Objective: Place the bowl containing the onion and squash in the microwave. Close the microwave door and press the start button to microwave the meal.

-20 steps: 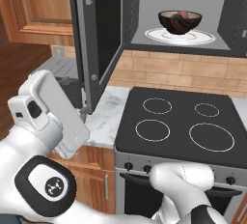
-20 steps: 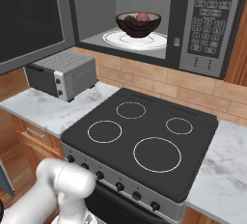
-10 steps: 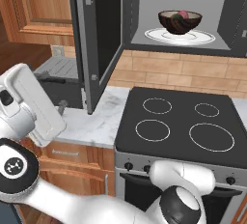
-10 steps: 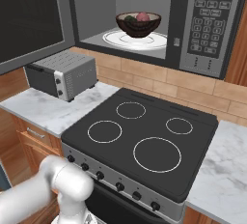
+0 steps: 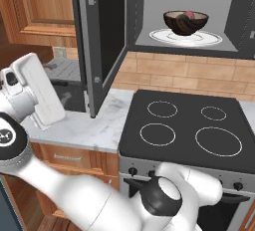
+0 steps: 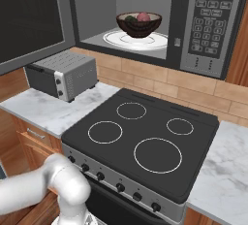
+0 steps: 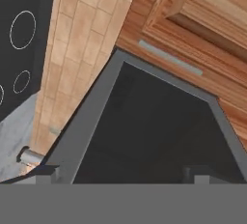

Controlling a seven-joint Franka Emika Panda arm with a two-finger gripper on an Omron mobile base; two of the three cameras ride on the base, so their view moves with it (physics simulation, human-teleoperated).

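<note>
Before the open claw (image 7: 123,175), the microwave door (image 7: 144,131) looms near.

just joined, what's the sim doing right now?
The bowl with the onion and squash already sits on the white turntable plate inside the microwave. The microwave door hangs wide open. The arm has swung out to the left of the stove, and in the hand view its camera faces the door's dark glass, with the gripper open and holding nothing. Closing the door and pressing start are not yet done.
</note>
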